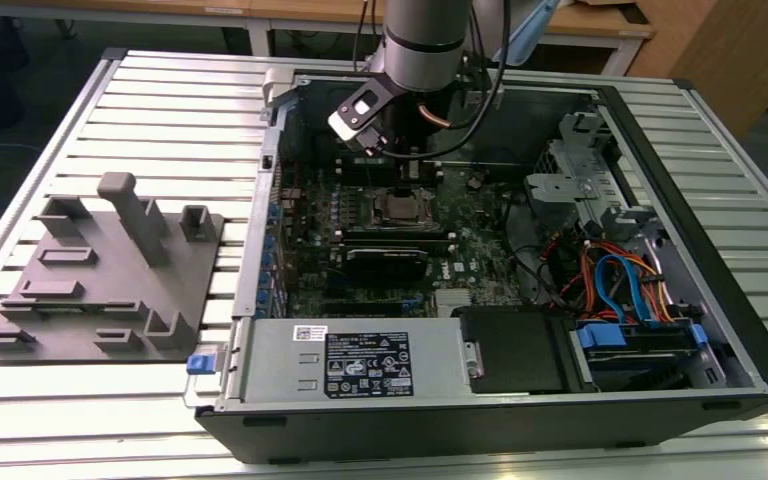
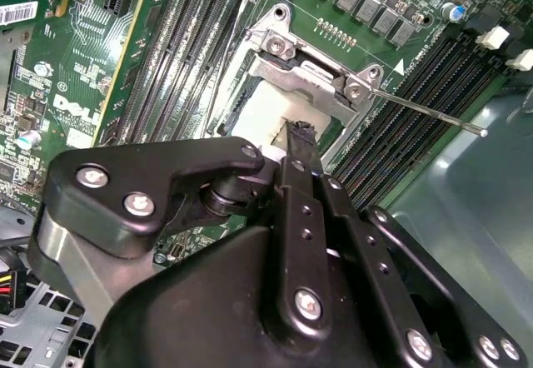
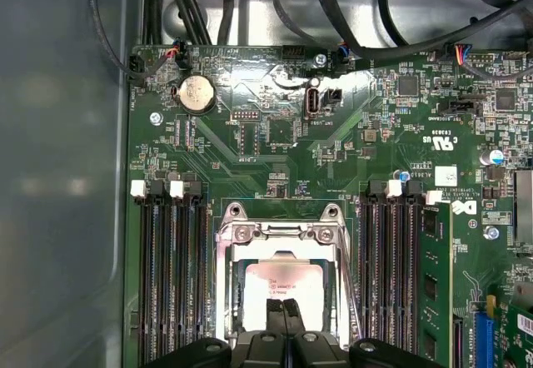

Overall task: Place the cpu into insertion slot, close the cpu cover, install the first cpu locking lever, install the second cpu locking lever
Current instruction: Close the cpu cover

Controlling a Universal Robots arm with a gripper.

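The cpu (image 3: 279, 283), a silver-tan square, lies in the insertion slot (image 1: 396, 207) on the green motherboard. The silver cpu cover (image 3: 279, 235) frames it, and the chip shows through the middle cut-out. My gripper (image 3: 283, 310) hangs straight above the chip, its two black fingers pressed together with nothing between them. In the second wrist view the gripper (image 2: 298, 131) has its tip at the pale cpu (image 2: 258, 111). A thin locking lever (image 2: 433, 115) sticks out from the socket corner over the memory slots. In the exterior view the gripper (image 1: 404, 185) is inside the open case, just over the socket.
Black memory slots (image 3: 171, 276) flank the socket on both sides. A coin battery (image 3: 197, 93) and cables (image 3: 333, 10) sit beyond it. The case wall (image 1: 267, 200), a drive cage (image 1: 571, 185) and a power supply (image 1: 357, 362) ring the board. A grey fixture (image 1: 104, 275) stands on the slatted table.
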